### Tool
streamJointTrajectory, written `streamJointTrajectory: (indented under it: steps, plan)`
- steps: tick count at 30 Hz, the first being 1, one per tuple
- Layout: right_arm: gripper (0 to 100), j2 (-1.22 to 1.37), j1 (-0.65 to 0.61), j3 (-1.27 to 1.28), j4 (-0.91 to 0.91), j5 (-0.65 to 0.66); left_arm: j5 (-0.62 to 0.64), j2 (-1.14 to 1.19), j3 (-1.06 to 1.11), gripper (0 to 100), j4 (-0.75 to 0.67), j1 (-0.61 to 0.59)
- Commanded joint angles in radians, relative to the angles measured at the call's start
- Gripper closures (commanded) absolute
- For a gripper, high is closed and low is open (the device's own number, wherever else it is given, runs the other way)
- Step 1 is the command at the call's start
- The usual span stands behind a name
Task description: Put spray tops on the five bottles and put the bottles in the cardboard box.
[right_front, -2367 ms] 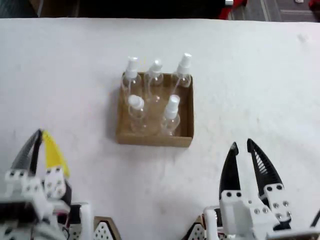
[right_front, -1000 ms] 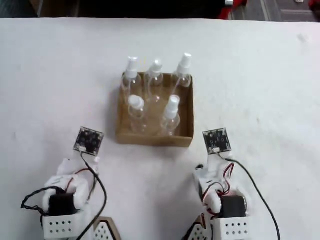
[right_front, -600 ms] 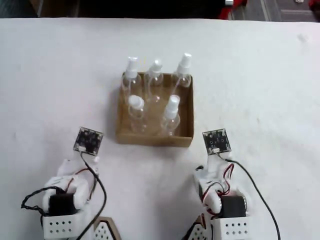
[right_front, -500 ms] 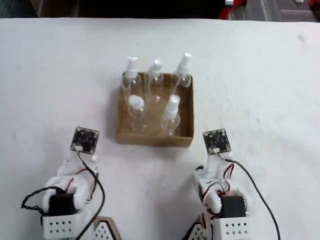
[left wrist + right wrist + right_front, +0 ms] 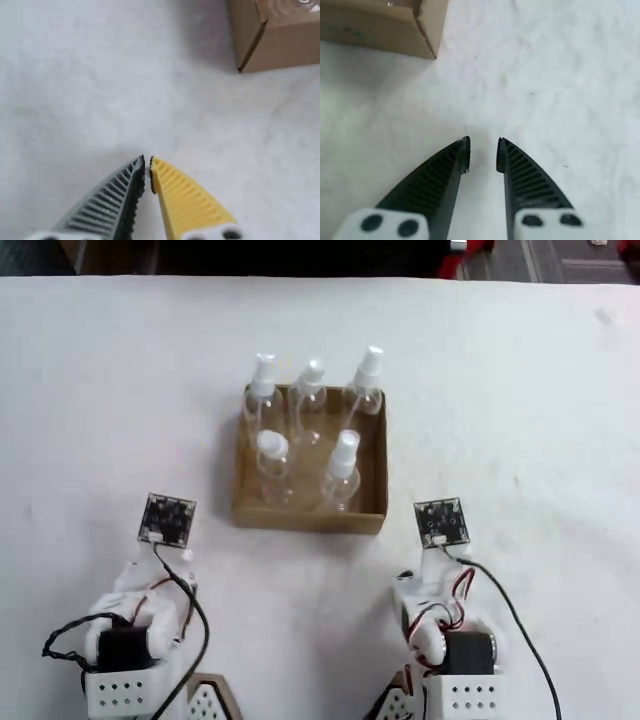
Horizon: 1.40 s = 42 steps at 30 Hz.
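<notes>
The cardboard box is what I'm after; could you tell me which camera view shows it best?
The high view: it looks down on the whole cardboard box, with five spray-topped bottles standing inside. The left wrist view catches one corner of the cardboard box, and the right wrist view another corner.

Shallow, square, open-topped brown cardboard box (image 5: 308, 519), flat on the white counter (image 5: 520, 390), about midway across. Inside, small clear plastic bottles, five in all, standing upright, each capped with a white spray top (image 5: 265, 367). Along the far wall, a row of three: back-left bottle (image 5: 264, 395), back-middle bottle (image 5: 309, 400), back-right bottle (image 5: 365, 390), tops rising above the rim. Nearer, a row of two: front-left bottle (image 5: 272, 470), front-right bottle (image 5: 341, 478). All packed close together, none lying down.
</notes>
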Motion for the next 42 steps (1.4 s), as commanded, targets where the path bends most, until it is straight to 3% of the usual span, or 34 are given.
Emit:
streamJointTrajectory:
  steps: [1,42]
  plan:
    - [92.5,-0.002,0.01,0.009,0.005,0.006,0.012,-0.01,-0.003,98,0.006,0.002]
    - [92.5,0.002,0.01,0.009,0.004,0.083,0.012,-0.01,-0.003,98,0.006,0.002]
